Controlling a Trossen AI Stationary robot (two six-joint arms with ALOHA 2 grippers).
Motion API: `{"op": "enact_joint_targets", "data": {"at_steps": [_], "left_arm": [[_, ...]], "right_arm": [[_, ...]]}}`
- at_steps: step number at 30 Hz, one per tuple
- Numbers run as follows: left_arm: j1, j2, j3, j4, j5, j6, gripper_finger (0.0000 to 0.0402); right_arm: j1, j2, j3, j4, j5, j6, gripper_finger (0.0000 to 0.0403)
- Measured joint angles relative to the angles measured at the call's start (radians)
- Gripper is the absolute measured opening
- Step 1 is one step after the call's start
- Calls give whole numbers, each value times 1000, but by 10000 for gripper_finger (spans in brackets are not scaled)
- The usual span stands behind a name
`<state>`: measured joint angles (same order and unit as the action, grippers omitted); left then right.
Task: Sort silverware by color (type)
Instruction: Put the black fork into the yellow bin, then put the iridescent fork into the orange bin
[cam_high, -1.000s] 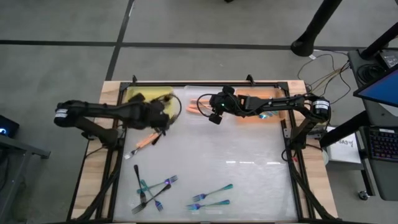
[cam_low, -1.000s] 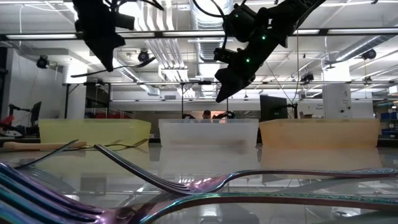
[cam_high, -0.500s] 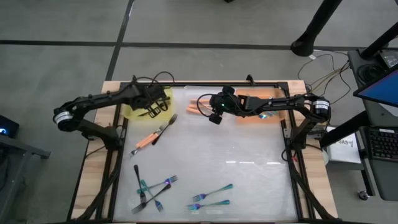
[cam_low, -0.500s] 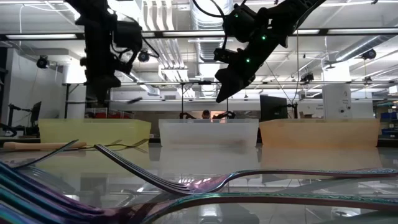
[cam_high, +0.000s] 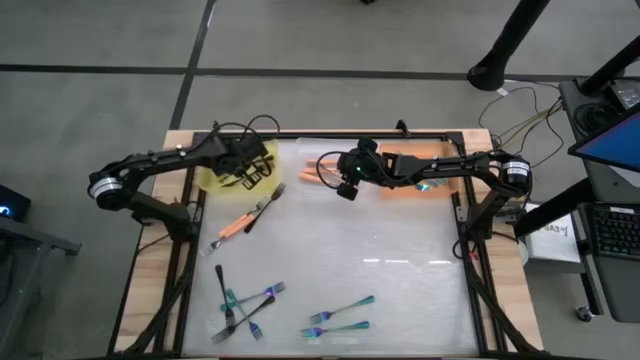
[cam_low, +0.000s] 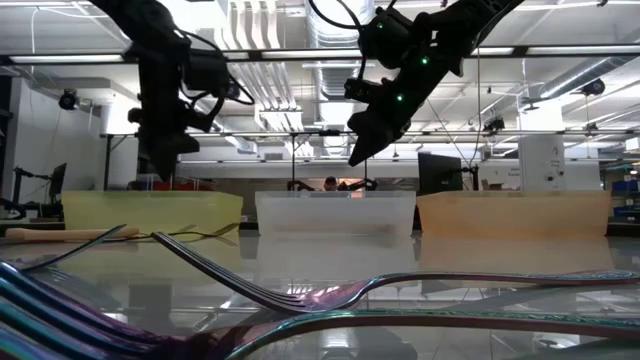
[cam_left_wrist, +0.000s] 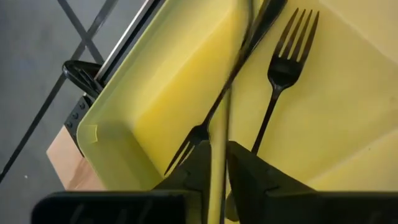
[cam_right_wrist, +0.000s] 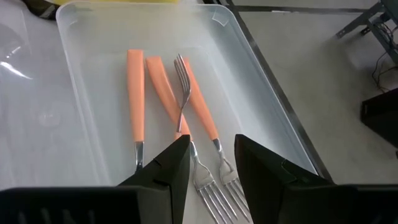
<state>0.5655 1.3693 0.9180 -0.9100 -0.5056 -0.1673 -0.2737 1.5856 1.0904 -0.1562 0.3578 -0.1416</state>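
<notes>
1. High view: the left pincer (cam_high: 243, 165) hung over the yellow bin (cam_high: 215, 168) at the counter's (cam_high: 400, 290) back left corner. The right pincer (cam_high: 347, 185) hovered over the clear bin (cam_high: 312, 150) just right of the yellow one. An orange-handled fork (cam_high: 237, 225) lay on the counter in front of the yellow bin, touching a dark fork (cam_high: 263, 207). Far in front of that bin, a black fork (cam_high: 224, 295) and teal-handled forks (cam_high: 340, 312) lay scattered.

2. Low view: both arms hung above the bins; the left pincer (cam_low: 158, 165) was just above the yellow bin (cam_low: 150, 211), and I cannot tell its fingers here.

3. Left wrist view: the left pincer (cam_left_wrist: 219, 163) was starting to open above the yellow bin (cam_left_wrist: 155, 93), where black forks (cam_left_wrist: 283, 68) lay.

4. Right wrist view: the right pincer (cam_right_wrist: 211, 158) stood open and empty over the clear bin (cam_right_wrist: 87, 93), which held three orange-handled forks (cam_right_wrist: 163, 84).
</notes>
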Motion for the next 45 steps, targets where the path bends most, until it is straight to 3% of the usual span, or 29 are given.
{"op": "enact_joint_targets", "data": {"at_steps": [3,7,10,14,22,31,39,45], "left_arm": [[0,10,5,-1,9,12,61],[-1,18,25,6,146,9,87],[-15,14,63,13,224,-9,94],[-93,-10,143,48,239,-4,95],[-459,-24,203,72,299,-135,96],[-913,7,152,20,316,-578,96],[-1137,117,151,22,323,-945,96],[-1221,242,149,68,471,-1045,96]], "right_arm": [[0,0,0,-3,0,1,118],[0,0,0,-16,0,2,118],[0,0,0,-19,0,2,118],[0,-4,0,-20,0,-18,118],[0,-25,0,-32,0,-61,118],[2,-37,0,-32,0,-23,118],[9,-37,0,-33,-46,14,118],[14,-38,0,-33,-105,19,118]]}}
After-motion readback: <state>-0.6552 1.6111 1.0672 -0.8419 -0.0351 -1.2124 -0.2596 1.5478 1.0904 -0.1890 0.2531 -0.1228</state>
